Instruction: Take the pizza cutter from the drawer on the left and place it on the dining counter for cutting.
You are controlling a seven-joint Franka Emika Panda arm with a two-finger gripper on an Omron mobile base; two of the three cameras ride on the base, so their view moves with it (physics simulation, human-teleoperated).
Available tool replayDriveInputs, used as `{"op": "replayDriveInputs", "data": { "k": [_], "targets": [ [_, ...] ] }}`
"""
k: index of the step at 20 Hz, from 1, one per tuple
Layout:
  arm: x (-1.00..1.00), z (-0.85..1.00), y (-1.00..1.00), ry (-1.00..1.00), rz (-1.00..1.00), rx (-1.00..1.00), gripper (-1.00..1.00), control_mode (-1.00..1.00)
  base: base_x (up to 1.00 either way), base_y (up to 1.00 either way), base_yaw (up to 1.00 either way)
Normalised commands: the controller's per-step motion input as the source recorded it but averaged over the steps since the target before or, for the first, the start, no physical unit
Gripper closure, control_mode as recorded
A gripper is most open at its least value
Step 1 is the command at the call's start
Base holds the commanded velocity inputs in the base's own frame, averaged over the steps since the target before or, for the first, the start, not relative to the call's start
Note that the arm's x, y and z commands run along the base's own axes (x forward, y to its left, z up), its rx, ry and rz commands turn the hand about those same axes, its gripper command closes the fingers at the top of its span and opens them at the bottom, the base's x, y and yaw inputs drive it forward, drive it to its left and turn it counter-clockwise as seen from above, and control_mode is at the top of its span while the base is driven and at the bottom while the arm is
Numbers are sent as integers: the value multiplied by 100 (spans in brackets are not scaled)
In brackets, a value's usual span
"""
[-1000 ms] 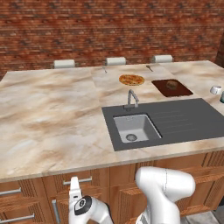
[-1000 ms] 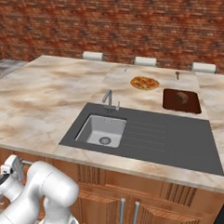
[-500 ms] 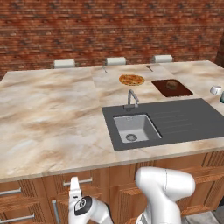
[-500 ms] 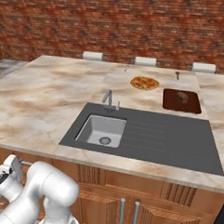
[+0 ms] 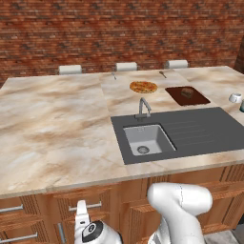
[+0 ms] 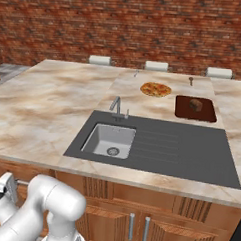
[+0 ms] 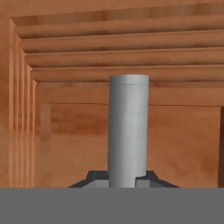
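My gripper (image 7: pixel 123 180) sits low against the brown cabinet front, below the dining counter (image 5: pixel 57 124). In the hand view the drawer's silver bar handle (image 7: pixel 128 131) runs straight up between my two dark fingertips (image 7: pixel 94 179), which close on it from both sides. The drawer (image 5: pixel 102 194) is slightly open, its front pulled out from the cabinets. From the left base view my hand (image 5: pixel 82 212) reaches that handle (image 5: pixel 91 206) just under the counter edge; from the right base view it is at the far lower left (image 6: pixel 8 185). The pizza cutter is hidden.
A dark grey sink panel (image 5: pixel 200 133) with a faucet (image 5: pixel 143 107) is set into the counter. Behind it lie a pizza (image 5: pixel 143 86) and a dark red cutting board (image 5: pixel 187 95). Two more drawer handles (image 5: pixel 12 208) show further left. Stools line the far side.
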Motion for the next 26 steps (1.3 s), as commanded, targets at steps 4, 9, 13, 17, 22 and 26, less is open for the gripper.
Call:
{"op": "replayDriveInputs", "data": {
  "k": [4,9,13,17,22,26],
  "targets": [
    [-64,-21,3,18,0,0,100,-100,0,0,0],
    [-61,-24,3,17,0,0,100,-100,0,0,0],
    [-58,-26,4,16,0,0,100,-100,0,0,0],
    [-62,-28,2,14,0,0,100,-100,0,0,0],
    [-64,-31,5,13,0,0,100,-100,0,0,0],
    [-67,-32,5,13,0,0,100,-100,0,0,0]
  ]
}}
